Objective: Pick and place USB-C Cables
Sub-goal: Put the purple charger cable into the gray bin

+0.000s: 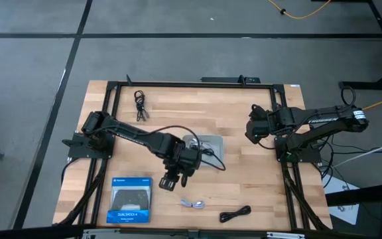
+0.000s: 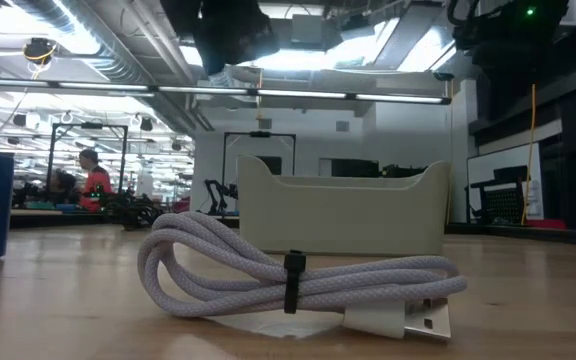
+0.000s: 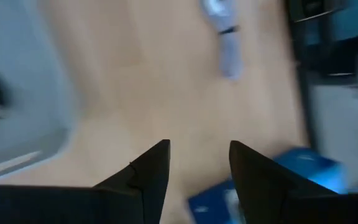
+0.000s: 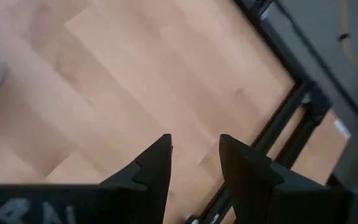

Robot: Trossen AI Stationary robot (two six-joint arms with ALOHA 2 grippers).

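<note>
**Left gripper raised between tray and boxed controller; cables scattered on the table**

The left gripper [image 1: 171, 180] is shown above the table's middle, just in front of the grey tray [image 1: 212, 142], with its fingers spread and nothing held between them; in the left wrist view the two dark fingers [image 3: 148, 168] are seen apart over bare wood. The right gripper [image 1: 251, 127] is held over the table's right part, near the frame, its fingers [image 4: 154, 165] likewise parted and empty.

Beside the left gripper, on the left front of the table, a blue-and-black boxed controller [image 1: 130, 199] is laid flat; white lettering along its blue band reads "DUALSHOCK 4". A blurred mark is also visible on the right wrist's housing, unreadable.

Of the USB-C Cables, three are seen on the table. A light grey cable [image 1: 192, 203] lies near the front edge, right of the box; in the low view the same cable [image 2: 298, 275] is shown as a braided, pale lilac-grey coil, folded into long loops, bound at its middle by a black tie, with a white plug at one end. A black cable [image 1: 235, 214] lies just to its right, near the front edge. Another black cable [image 1: 140, 105] lies at the far left, well apart from the others. What the tray holds cannot be made out.
</note>
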